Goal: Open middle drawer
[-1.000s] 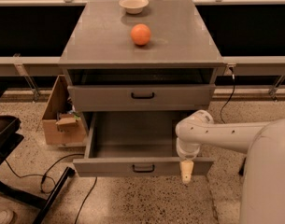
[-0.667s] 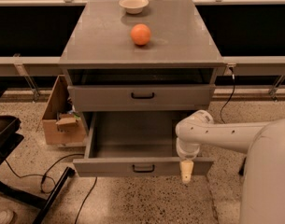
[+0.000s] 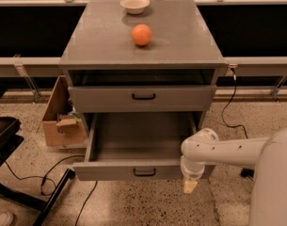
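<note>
The middle drawer [image 3: 133,169] is pulled far out of the grey cabinet [image 3: 86,60]. Its low flat front carries a small black handle [image 3: 144,172], and its plain grey inside [image 3: 138,133] is bare. My gripper [image 3: 190,186] hangs at the end of the white arm [image 3: 227,149]. It points down just in front of the drawer front's right end, to the right of the handle and apart from it. It holds nothing that I can see. The drawer with the taller front [image 3: 143,98] above is closed. The lowest drawer is hidden under the open one.
An orange [image 3: 141,35] and a white bowl [image 3: 134,4] sit on the cabinet top. A cardboard box [image 3: 60,121] stands on the floor left of the cabinet. Black cables [image 3: 49,173] and a black stand [image 3: 6,135] lie at the left. A cable [image 3: 230,107] hangs at the right.
</note>
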Available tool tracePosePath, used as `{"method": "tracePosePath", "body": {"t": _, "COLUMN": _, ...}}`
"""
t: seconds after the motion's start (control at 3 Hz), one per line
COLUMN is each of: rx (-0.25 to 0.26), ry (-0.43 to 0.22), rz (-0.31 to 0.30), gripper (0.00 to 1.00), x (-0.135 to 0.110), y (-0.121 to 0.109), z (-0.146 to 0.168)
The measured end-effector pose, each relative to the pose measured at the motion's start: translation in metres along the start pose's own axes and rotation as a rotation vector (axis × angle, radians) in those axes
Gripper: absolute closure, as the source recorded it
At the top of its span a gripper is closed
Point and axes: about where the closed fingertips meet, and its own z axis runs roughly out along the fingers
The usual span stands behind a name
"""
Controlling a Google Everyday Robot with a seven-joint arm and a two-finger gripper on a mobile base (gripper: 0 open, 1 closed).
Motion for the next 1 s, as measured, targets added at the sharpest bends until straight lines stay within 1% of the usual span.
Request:
{"method": "tracePosePath", "body": {"t": 0.67, "rx": 0.000, "ry": 0.000, "rz": 0.000, "gripper": 0.88, "x": 0.0009, "y": -0.0042, "z": -0.0062}}
{"method": "tracePosePath", "body": {"t": 1.0, "rx": 0.005, "ry": 0.010, "rz": 0.004, "gripper": 1.00, "x": 0.0059, "y": 0.0031, "z": -0.0109}}
